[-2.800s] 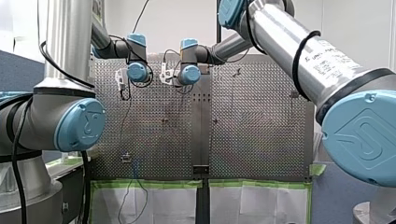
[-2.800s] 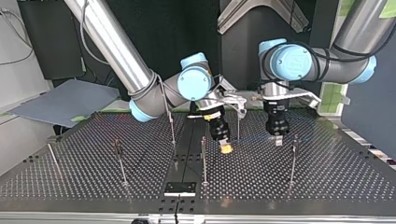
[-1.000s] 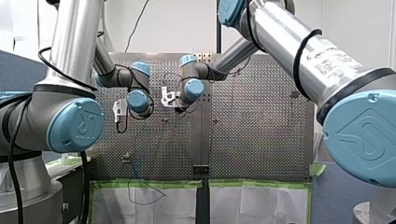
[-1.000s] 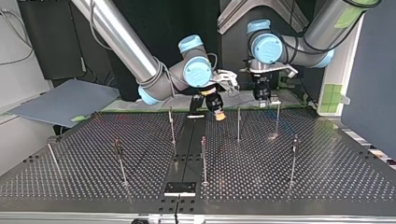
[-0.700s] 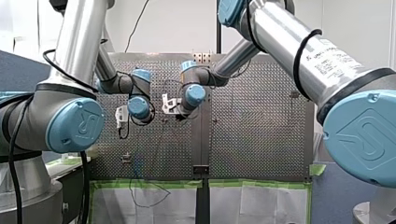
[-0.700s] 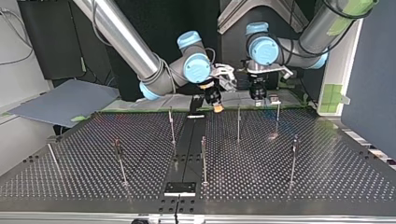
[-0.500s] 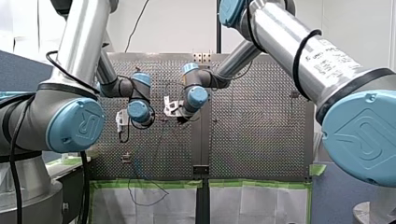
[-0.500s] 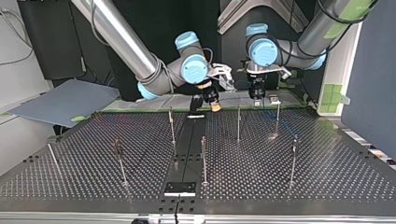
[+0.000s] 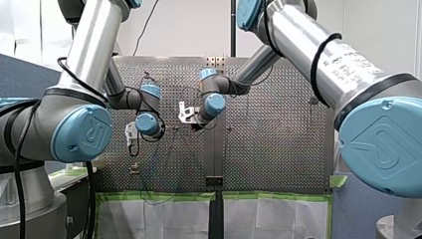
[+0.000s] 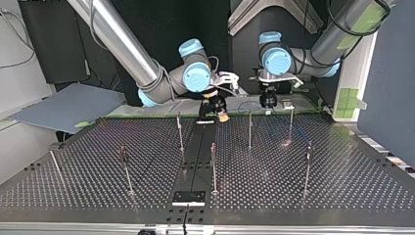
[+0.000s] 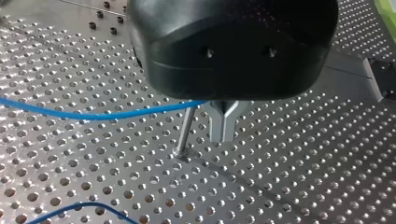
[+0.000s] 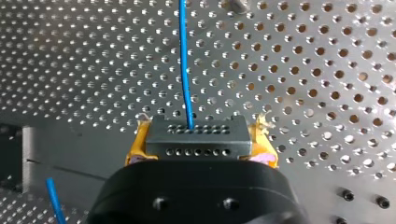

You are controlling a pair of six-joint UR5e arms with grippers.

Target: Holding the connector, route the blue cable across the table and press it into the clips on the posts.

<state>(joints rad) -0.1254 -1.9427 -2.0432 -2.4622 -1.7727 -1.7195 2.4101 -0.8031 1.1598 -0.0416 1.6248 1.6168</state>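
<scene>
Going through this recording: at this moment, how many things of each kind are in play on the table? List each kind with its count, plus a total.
upright posts, counted in the top view: 7
hands: 2, my left hand and my right hand
blue cable: 1
connector: 1
Total: 11

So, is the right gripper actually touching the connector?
Touching. The right wrist view shows the connector squeezed between the right gripper's yellow pads, no gap either side.
</scene>
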